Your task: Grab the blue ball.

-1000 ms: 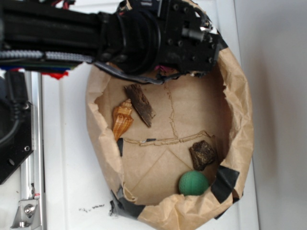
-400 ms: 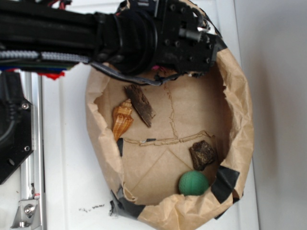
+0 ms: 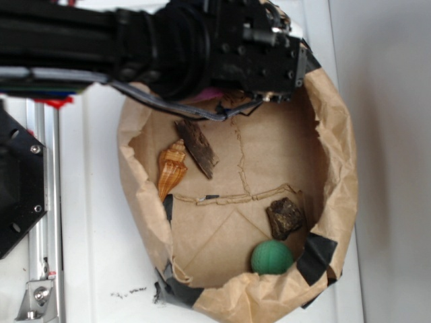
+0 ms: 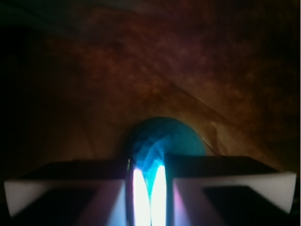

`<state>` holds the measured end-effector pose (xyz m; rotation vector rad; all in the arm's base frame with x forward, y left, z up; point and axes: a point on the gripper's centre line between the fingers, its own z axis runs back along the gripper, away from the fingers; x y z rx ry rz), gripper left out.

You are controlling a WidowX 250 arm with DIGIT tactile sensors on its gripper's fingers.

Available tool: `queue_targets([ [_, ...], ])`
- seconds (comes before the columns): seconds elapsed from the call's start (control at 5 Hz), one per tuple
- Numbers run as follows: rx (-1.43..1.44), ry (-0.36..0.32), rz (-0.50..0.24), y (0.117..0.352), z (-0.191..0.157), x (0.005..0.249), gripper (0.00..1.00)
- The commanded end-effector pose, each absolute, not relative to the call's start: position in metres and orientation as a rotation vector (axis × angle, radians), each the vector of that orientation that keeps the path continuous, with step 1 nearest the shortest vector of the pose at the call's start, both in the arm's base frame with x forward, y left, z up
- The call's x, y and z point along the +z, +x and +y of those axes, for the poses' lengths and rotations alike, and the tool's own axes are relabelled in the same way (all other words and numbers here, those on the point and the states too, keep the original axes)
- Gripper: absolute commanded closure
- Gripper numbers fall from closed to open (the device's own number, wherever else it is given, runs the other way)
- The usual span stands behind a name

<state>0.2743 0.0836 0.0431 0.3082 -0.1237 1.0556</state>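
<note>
One white counter (image 3: 94,222), crumpled brown paper bag (image 3: 337,168) with black tape, matte teal blue ball (image 4: 165,136) between narrowly spaced jaws, contact unclear, smooth green ball (image 3: 272,257) near the bag's lower rim.

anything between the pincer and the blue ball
Nothing shows between them: in the wrist view the blue ball sits right at the pincer tips.
</note>
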Motion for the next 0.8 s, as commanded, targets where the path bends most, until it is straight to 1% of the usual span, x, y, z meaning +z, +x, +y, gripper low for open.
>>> queue_targets([
  [0.0,0.797,0.058,-0.293,0.268,0.049,0.155,1.0],
  [0.2,0.778,0.049,-0.297,0.261,0.045,0.158,1.0],
  [0.4,0.711,0.017,-0.271,0.265,0.05,0.153,1.0],
  [0.6,0.482,-0.104,-0.131,0.274,0.048,0.153,1.0],
])
